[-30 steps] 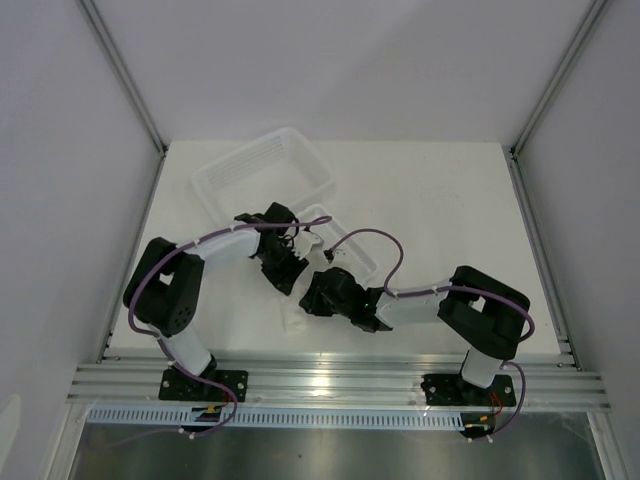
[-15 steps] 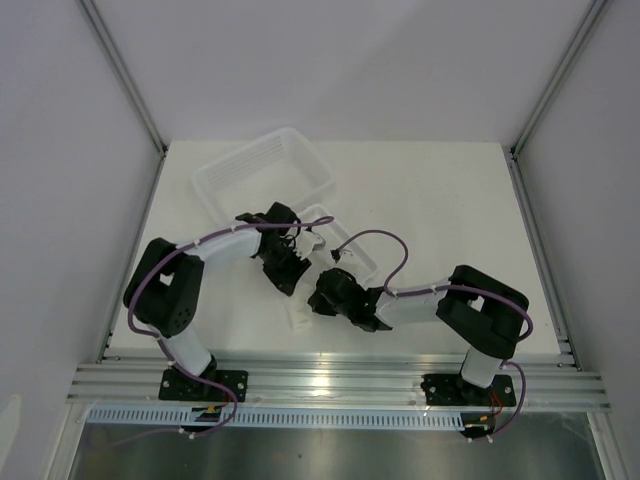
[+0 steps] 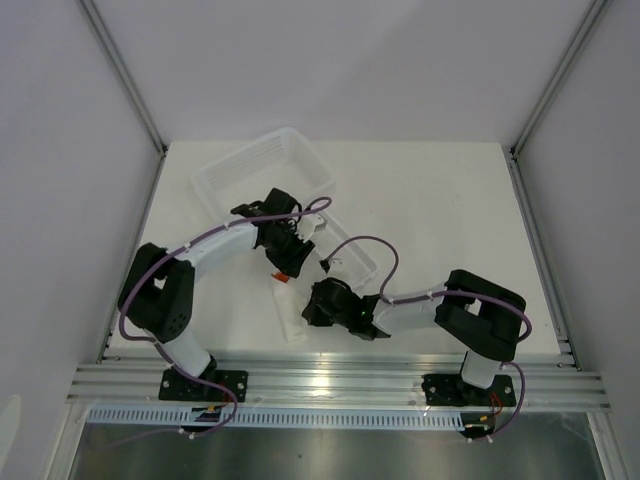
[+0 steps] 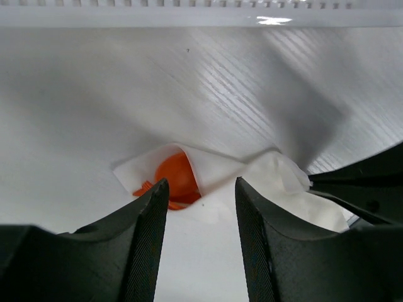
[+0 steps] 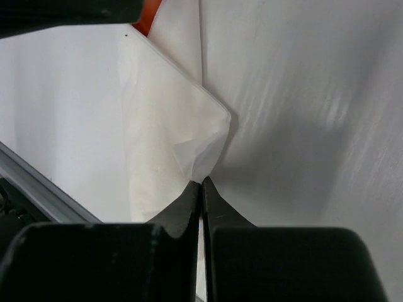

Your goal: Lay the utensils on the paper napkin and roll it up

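While the right tool (image 5: 201,189) pinches a fold of the paper napkin (image 5: 170,126) on the table (image 3: 440,200), the left tool (image 4: 201,184) hangs released over the utensils (image 4: 177,176) tucked inside. Paper looks thin, limp, easily torn. You take doubled edges; the plastic is likely light, slick.

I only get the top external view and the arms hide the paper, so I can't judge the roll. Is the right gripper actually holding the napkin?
Observer: Yes. On the right wrist camera the right gripper is shut, with a folded corner of the paper napkin pinched at its tips.
Operator: And the left one?
Observer: The left gripper is open with nothing between its jaws. It hangs just above the napkin.
Operator: Are the utensils covered?
Observer: Only partly. The bowl of an orange spoon shows from under a folded flap of the napkin.
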